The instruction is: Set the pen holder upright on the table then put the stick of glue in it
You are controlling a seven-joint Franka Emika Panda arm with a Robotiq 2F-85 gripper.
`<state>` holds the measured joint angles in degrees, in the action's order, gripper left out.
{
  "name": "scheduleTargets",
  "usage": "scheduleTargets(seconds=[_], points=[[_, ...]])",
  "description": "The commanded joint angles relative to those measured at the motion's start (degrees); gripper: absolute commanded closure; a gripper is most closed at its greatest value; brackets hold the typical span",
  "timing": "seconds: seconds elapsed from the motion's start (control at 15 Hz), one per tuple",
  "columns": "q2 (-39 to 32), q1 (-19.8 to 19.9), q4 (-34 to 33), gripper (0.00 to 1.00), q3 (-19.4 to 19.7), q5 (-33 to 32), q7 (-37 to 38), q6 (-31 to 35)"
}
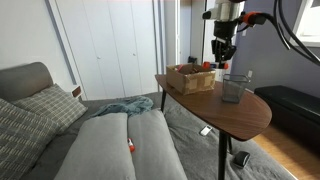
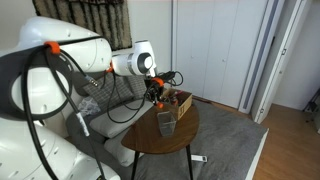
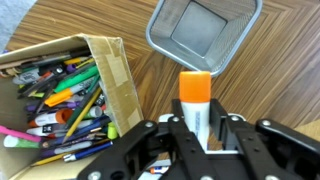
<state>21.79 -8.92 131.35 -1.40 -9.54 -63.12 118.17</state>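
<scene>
- The fingers [image 3: 173,137] are closed tight on the glue stick [image 3: 195,98], holding it up above the table [image 3: 275,95].
- The pen holder [image 3: 232,40] stands upright near a box [image 3: 118,72] full of pens [image 3: 60,95].

Pen holder [image 3: 205,35] upright on the table [image 3: 285,95] — box of pens [image 3: 70,95] beside it, glue stick [image 3: 195,102] near both.

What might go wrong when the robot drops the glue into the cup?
In the wrist view, the glue stick in the gripper looks short of the open pen holder. If it is let go now, it would likely hit the table and might roll. If it is lowered off-centre, it might catch the rim and tip the holder.
</scene>
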Motion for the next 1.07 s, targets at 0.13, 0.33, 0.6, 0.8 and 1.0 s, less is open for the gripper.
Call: scheduleTargets(seconds=[0.13,0.33,0.6,0.8,1.0], points=[[-0.1,2.3,-2.2,0.92,6.5,6.9,-0.9,-1.7],[-0.8,3.2,-2.4,0.92,9.7,12.7,-1.3,-3.4],[-0.9,4.2,-1.1,0.92,10.5,15.9,0.3,-4.1],[-1.2,4.7,0.4,0.92,9.8,15.6,1.8,-2.8],[-1.7,4.8,2.0,0.92,9.1,14.7,2.7,-1.8]])
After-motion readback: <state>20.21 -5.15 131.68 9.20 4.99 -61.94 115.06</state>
